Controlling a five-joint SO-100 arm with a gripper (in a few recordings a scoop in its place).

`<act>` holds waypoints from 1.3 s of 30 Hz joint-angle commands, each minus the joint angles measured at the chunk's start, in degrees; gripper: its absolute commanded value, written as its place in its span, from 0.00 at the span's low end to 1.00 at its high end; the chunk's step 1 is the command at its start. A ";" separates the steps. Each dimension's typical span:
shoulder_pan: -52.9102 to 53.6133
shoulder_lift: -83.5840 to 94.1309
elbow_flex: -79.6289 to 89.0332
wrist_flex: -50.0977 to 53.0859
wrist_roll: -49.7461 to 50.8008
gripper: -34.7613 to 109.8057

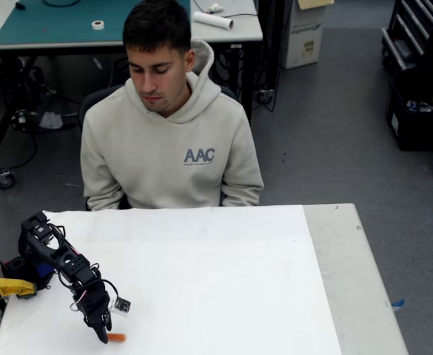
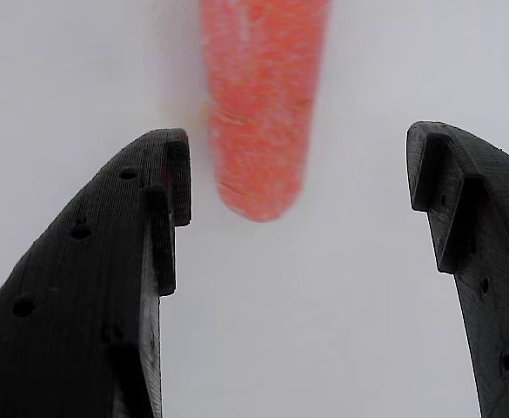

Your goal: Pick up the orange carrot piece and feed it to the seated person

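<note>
Orange and stubby, the carrot piece [image 2: 260, 113] lies on the white table [image 1: 223, 281]. The black two-finger hand [image 2: 293, 174] is down at the table, partly open and empty, straddling the carrot's end to grasp. The seated person in a beige hoodie [image 1: 170, 151] waits across the table.

The fixed view looks down from high above the near edge of the white table [image 1: 223, 251], facing across it toward the seated person [image 1: 170, 126] at its far side, with the grey floor and a workbench beyond. The wrist view sits close above the same table surface [image 2: 324, 331], looking steeply down between the gripper [image 2: 298, 174] fingers. Both views share the table patch around the orange carrot piece [image 1: 116, 337] [image 2: 261, 104], at the table's near-left corner.
</note>
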 commanded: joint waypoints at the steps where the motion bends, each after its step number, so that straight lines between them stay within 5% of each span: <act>1: 0.97 1.32 -4.13 0.00 -0.79 0.37; 24: 1.49 -3.16 -2.81 -8.79 -0.79 0.37; 33: 1.93 -7.65 -2.81 -8.79 -0.18 0.22; 39: 1.93 -7.65 -2.90 -8.79 -0.09 0.22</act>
